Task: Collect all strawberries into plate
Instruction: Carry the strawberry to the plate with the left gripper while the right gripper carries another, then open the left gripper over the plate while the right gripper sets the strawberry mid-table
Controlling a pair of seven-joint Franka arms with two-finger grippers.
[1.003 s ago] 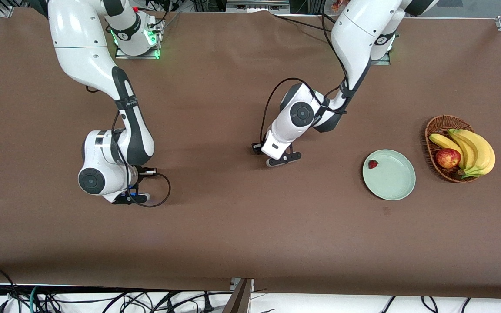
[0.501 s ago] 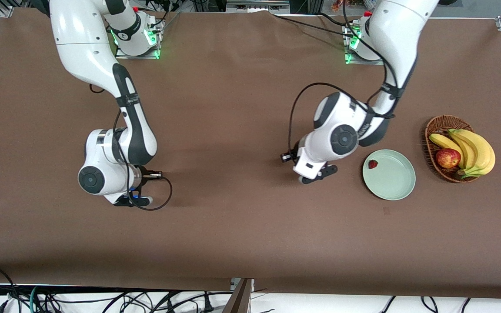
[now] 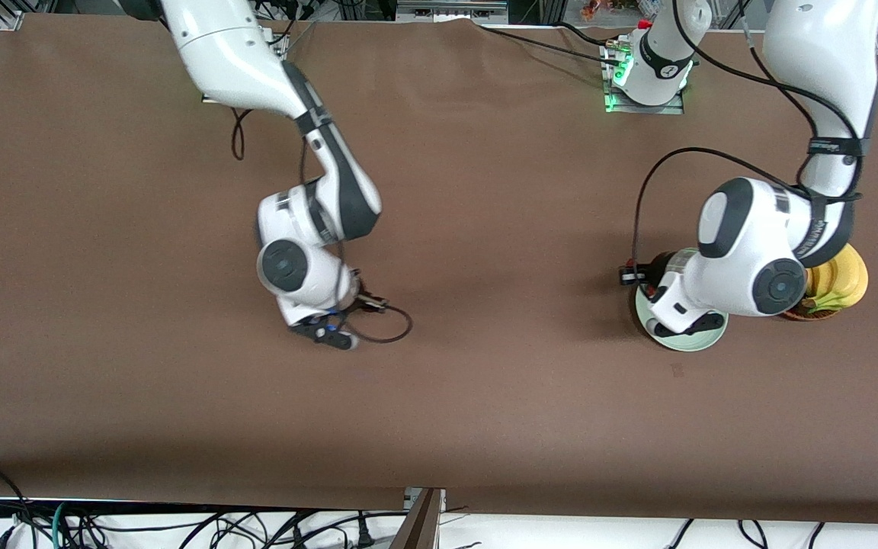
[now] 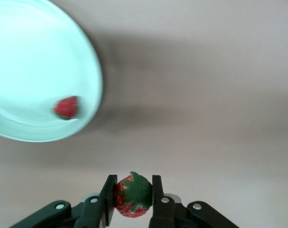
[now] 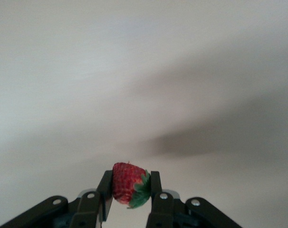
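Just beside the plate (image 3: 684, 341), at about three o'clock on the table, a strawberry (image 4: 132, 195) was pinched across its sides by the left gripper (image 4: 133, 199); another lay inside (soft, easily bruised). The right gripper (image 5: 129, 192) carried a third berry (image 5: 129, 184) above mid-table.

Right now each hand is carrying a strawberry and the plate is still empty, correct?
Not quite. The left hand and right hand each hold a strawberry, but the plate already has one strawberry in it, as the left wrist view shows.

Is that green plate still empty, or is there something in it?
Not empty. The left wrist view shows one strawberry lying in the plate, near its rim.
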